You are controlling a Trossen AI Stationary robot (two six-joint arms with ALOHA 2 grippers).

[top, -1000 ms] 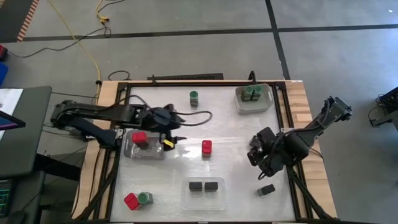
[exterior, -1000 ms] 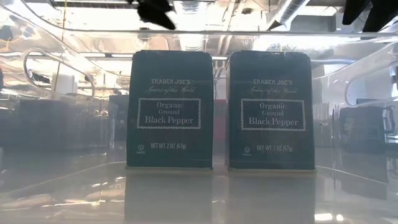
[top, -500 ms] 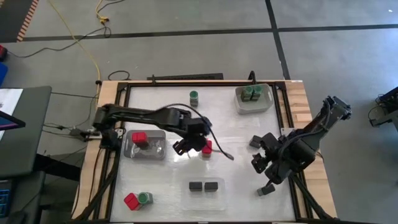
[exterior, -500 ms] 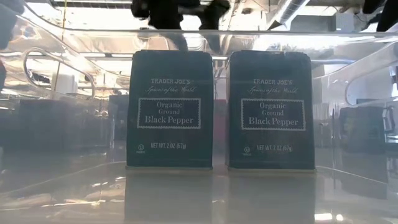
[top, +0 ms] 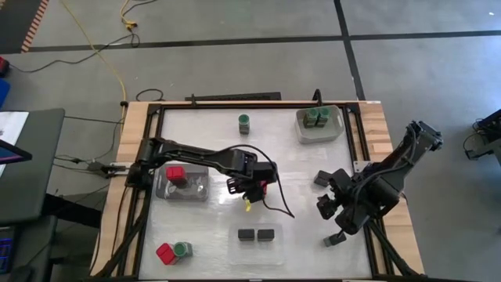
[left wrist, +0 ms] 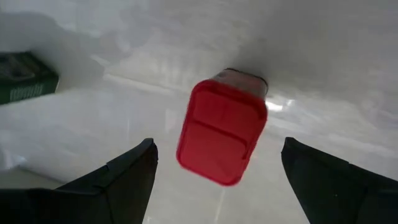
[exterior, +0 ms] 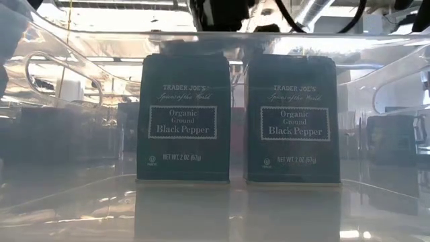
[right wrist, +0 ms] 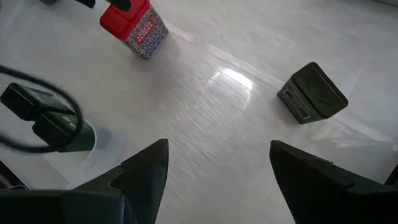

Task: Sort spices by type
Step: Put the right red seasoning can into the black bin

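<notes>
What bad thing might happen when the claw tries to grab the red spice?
1. The left claw hangs open over the red spice, which sits nearer one finger; closing might tip it over.
2. The left arm's dangling cable could snag nearby.
3. The right claw is open near a lone black box and might bump it.

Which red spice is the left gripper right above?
The red one mid-table, under the open left gripper. One other red sits in the tray; the third stands beside a green jar.
</notes>
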